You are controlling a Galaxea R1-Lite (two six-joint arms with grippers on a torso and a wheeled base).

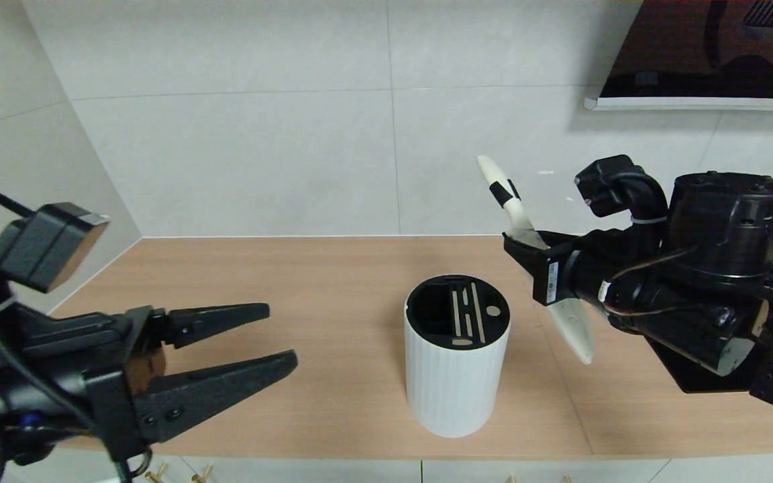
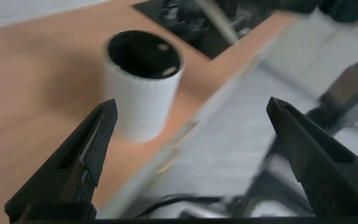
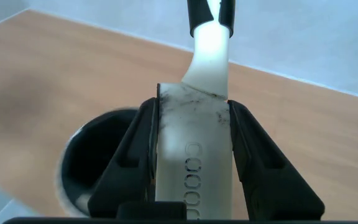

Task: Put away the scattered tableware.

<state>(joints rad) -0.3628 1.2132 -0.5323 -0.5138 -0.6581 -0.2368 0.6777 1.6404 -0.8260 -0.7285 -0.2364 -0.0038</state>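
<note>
Right pincer (image 1: 526,251) is clamping a white utensil (image 1: 576,329) above the worktop (image 1: 292,282), just right of the holder (image 1: 453,389); my left pincer (image 1: 282,335) is hanging apart. I'm judging the slotting-in is remaining.

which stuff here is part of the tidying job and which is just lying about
Part of the job:
- white utensil, clamped in the right pincer
- white slotted holder, upright on the wooden counter
- left pincer, open and holding nothing

Just lying about:
- black slab on the counter under the right arm
- dark panel on the wall
</note>
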